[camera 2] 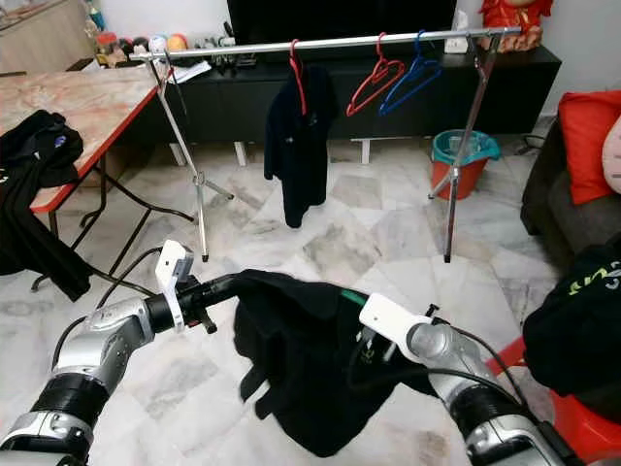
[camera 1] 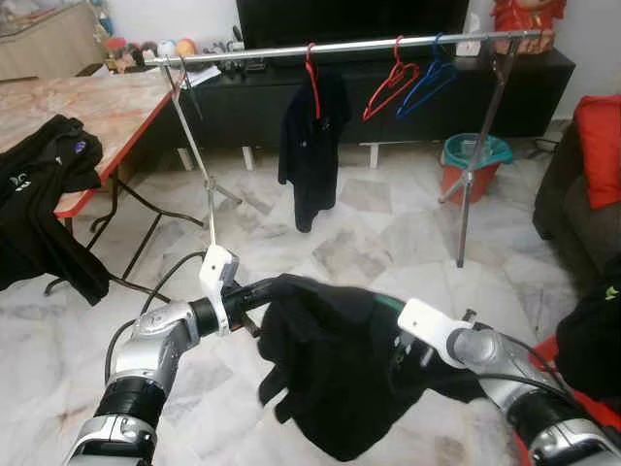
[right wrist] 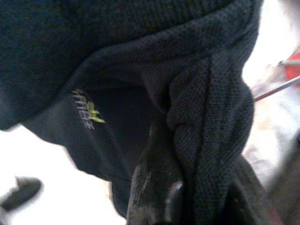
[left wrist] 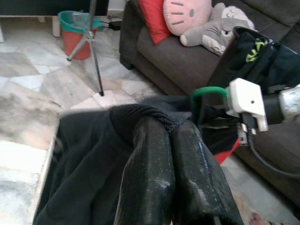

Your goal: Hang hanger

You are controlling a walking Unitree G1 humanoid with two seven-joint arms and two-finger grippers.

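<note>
1. Marble floor [camera 1: 388,243], rail [camera 1: 340,47] standing well ahead.
2. Left gripper [left wrist: 171,140] & right gripper [right wrist: 187,187] both pinching black shirt [camera 1: 340,369] w/ green hanger [left wrist: 208,91] inside.
3. Risk: hanger slipping out, being gripped via cloth.

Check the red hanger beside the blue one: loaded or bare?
Bare. The red hanger hangs on the rail with no garment, beside the blue hanger.
</note>
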